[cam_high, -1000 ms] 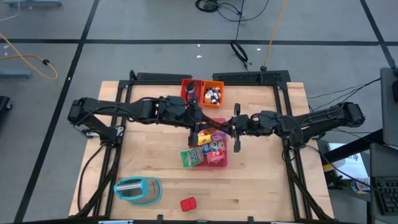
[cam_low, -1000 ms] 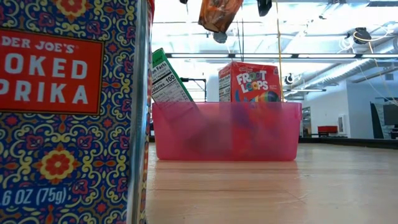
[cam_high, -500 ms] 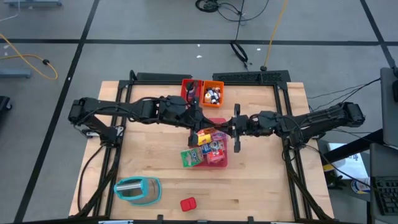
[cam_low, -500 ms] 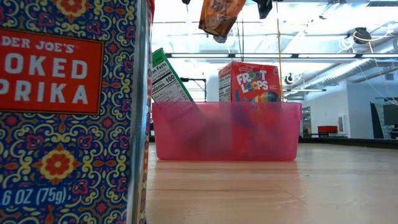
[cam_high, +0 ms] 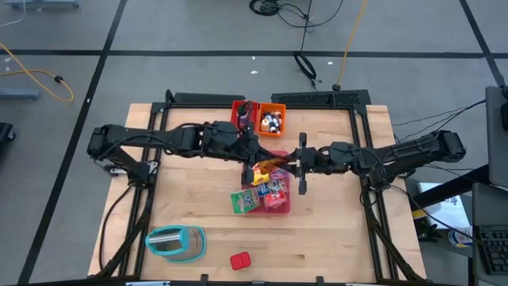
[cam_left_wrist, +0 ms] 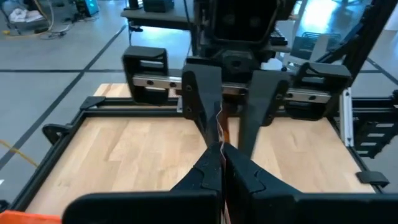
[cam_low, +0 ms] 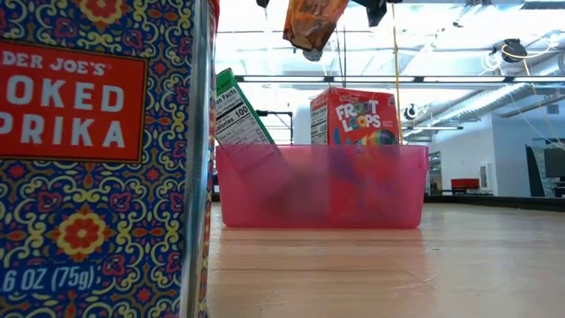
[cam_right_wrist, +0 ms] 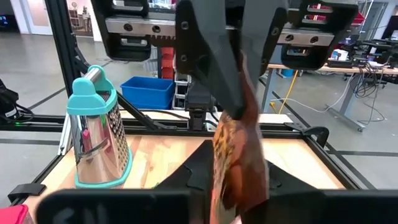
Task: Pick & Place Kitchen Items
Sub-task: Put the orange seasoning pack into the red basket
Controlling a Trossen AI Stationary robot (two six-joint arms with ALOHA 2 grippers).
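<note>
Left end effector (cam_left_wrist: 221, 163) pinching brown packet (cam_low: 311, 21), hanging lengthwise downward

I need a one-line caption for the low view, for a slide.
From table height: an orange-brown packet hangs above the pink bin that holds a Froot Loops box; a smoked paprika tin fills the foreground.

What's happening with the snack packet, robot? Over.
Left gripper shut on brown packet, high over pink bin. Right gripper at packet too. Nothing blocking.
</note>
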